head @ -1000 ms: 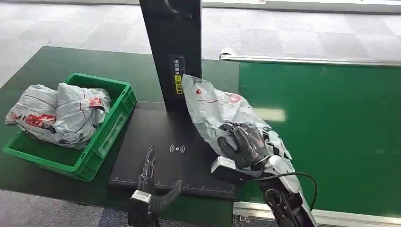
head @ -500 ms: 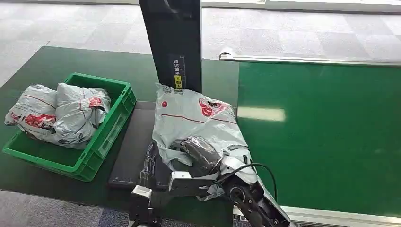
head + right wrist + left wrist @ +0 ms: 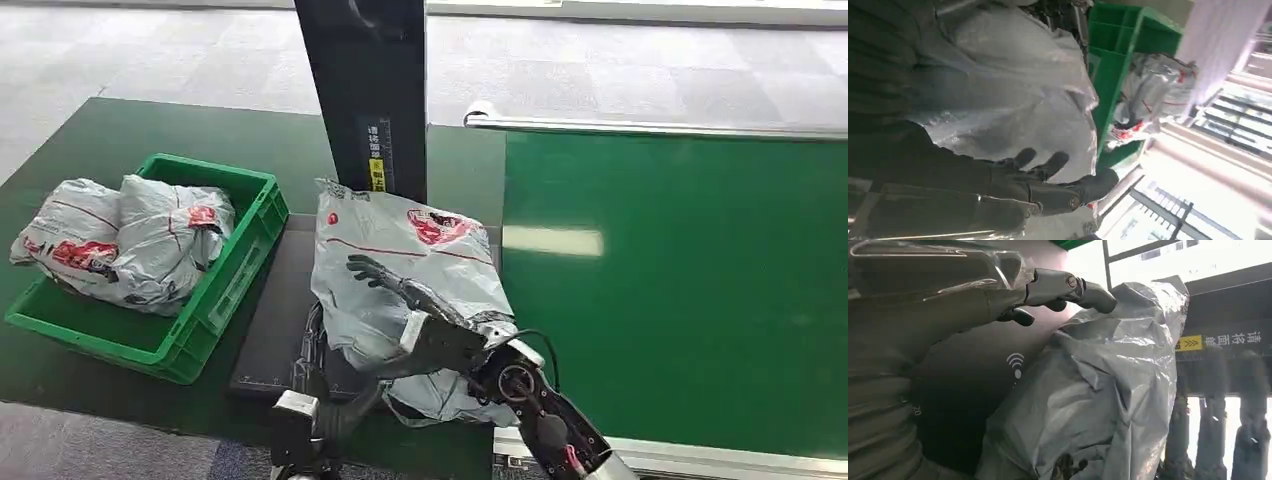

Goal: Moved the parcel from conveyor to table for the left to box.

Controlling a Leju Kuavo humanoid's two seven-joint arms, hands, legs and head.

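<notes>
A grey plastic parcel (image 3: 420, 250) with red print lies on the black scanning pad (image 3: 275, 330), in front of the black post. My right hand (image 3: 405, 295) lies over its top with fingers stretched out and apart, gripping nothing. The right wrist view has those fingers (image 3: 1048, 175) straight above the parcel (image 3: 1013, 85). My left hand (image 3: 318, 365) is low at the pad's front edge, partly hidden by the parcel, fingers extended. In the left wrist view its thumb and fingers (image 3: 1048, 290) reach beside the parcel (image 3: 1108, 390) without holding it.
A green crate (image 3: 245, 250) with two grey parcels (image 3: 130, 240) stands on the dark green table (image 3: 120, 130), left of the pad. The black scanner post (image 3: 365, 90) rises behind the parcel. The green conveyor belt (image 3: 680, 280) lies to the right.
My right hand carried the parcel left from the conveyor edge onto the pad, then uncurled its fingers from it. My left hand stayed at the pad's front edge.
</notes>
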